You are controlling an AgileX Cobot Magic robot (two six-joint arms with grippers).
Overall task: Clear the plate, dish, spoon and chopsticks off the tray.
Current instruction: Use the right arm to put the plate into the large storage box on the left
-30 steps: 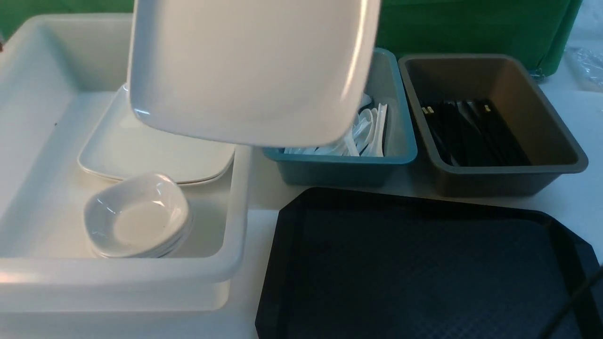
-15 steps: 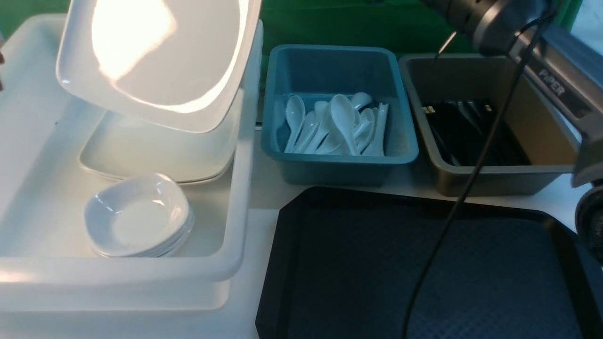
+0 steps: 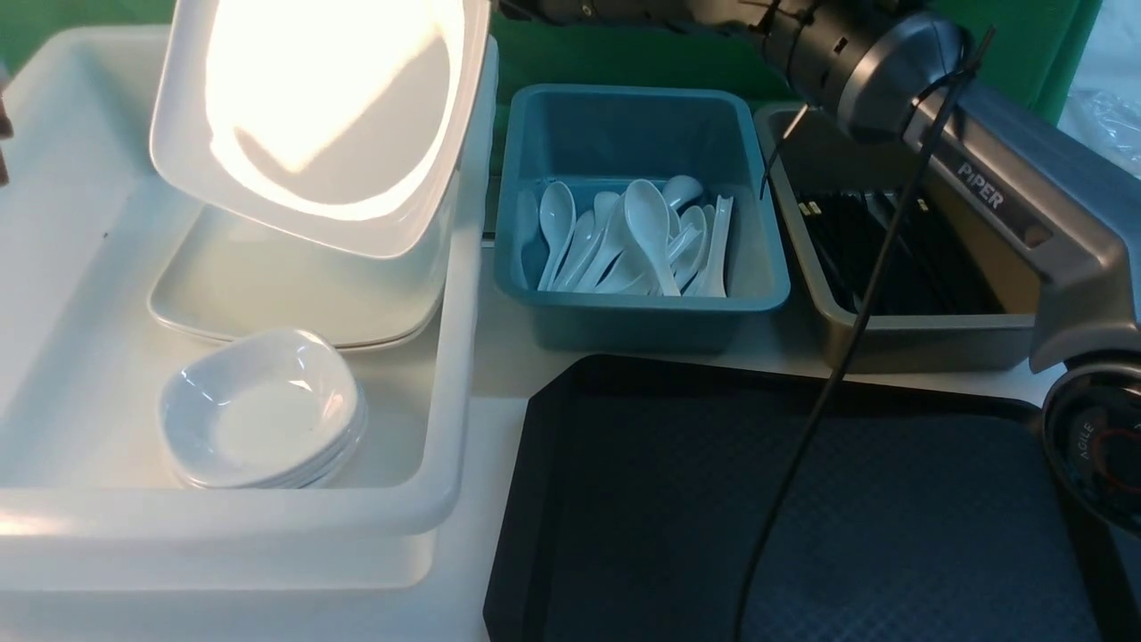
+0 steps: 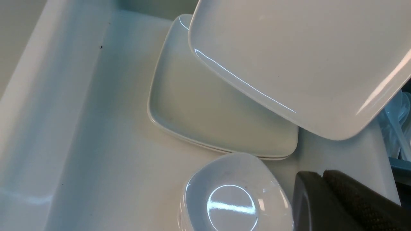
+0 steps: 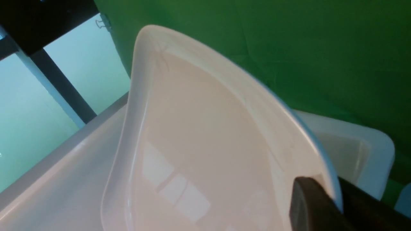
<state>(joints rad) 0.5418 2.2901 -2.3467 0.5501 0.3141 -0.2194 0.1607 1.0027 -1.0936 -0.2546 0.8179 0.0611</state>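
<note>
The large white plate hangs tilted above the white bin, over the plates stacked in it. My right gripper is shut on the plate's rim, one finger on each face. My right arm reaches across the top of the front view. My left gripper is shut and empty, above the bin beside the stacked small dishes; the held plate hangs beyond it. The black tray lies bare at the front right. Spoons lie in the blue bin, chopsticks in the brown bin.
The white bin holds a stack of large plates and a stack of small dishes. The blue bin and the brown bin stand behind the tray. A green cloth backs the scene. My right arm's cable hangs over the tray.
The plate has moved left from in front of the blue bin to above the white bin and tipped up more steeply. My right arm has come into the front view.
</note>
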